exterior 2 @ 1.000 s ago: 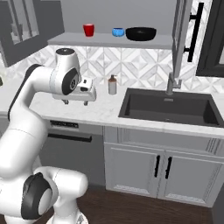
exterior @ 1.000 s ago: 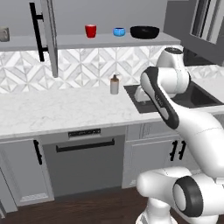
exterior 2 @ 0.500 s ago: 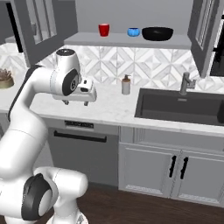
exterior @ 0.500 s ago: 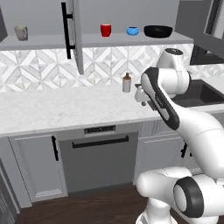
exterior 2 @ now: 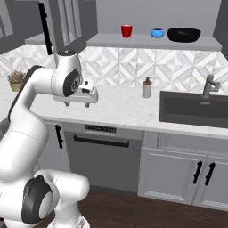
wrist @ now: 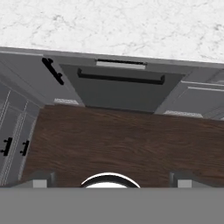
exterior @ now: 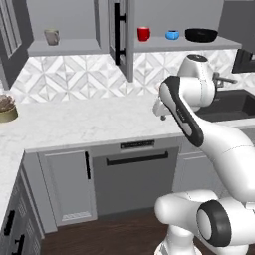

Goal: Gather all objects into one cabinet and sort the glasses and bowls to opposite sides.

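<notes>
The grey-olive cup (exterior: 51, 36) is left alone on the left shelf's left end; the gripper (exterior 2: 81, 103), fingers apart and empty, is held over the floor in front of the counter.

On the long shelf (exterior: 164, 46) three things stand in a row: the cup (exterior: 143, 33) at its left end, the small bowl (exterior: 172, 35) in the middle, the wide bowl (exterior: 201, 35) at its right end. A second cup (exterior: 51, 36) stands apart on the other shelf (exterior: 64, 47), left of the open door (exterior: 121, 37). On the worktop (exterior 2: 120, 107), the soap dispenser (exterior 2: 146, 87) is near the back edge, just left of the sink (exterior 2: 196, 109); the plant (exterior: 7, 107) sits at the far left edge. The dishwasher (exterior 2: 103, 156) is below the front edge.
</notes>
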{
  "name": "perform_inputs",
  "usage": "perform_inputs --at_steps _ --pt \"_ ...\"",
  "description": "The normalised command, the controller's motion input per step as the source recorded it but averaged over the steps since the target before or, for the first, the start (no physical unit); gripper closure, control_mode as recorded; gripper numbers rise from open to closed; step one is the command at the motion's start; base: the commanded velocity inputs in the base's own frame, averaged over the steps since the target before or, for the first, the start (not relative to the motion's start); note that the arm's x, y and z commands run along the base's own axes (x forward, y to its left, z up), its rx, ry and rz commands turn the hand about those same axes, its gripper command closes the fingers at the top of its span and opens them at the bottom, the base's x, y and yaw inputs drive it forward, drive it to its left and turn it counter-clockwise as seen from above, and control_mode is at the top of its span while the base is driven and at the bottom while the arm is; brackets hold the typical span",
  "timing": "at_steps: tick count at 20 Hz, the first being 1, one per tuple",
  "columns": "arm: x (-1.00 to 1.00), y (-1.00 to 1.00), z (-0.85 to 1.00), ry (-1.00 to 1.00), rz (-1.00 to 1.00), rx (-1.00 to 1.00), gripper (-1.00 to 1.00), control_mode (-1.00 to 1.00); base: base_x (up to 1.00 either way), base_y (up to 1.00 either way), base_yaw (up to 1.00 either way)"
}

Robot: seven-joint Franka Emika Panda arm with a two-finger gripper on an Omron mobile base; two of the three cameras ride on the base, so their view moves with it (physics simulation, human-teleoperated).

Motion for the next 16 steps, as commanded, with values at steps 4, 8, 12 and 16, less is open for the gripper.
perform_inputs --at_steps 4,8,12,16 --pt "0.0 0.0 0.0 0.0 0.0 0.0 -1.0 1.0 -0.14 0.58 0.0" --pt "0.0 0.0 0.0 0.0 0.0 0.0 -1.0 1.0 -0.13 0.62 0.0" --pt "0.0 0.0 0.0 0.0 0.0 0.0 -1.0 1.0 -0.11 0.62 0.0" --pt "0.0 0.0 0.0 0.0 0.0 0.0 -1.0 1.0 -0.05 0.67 0.0"
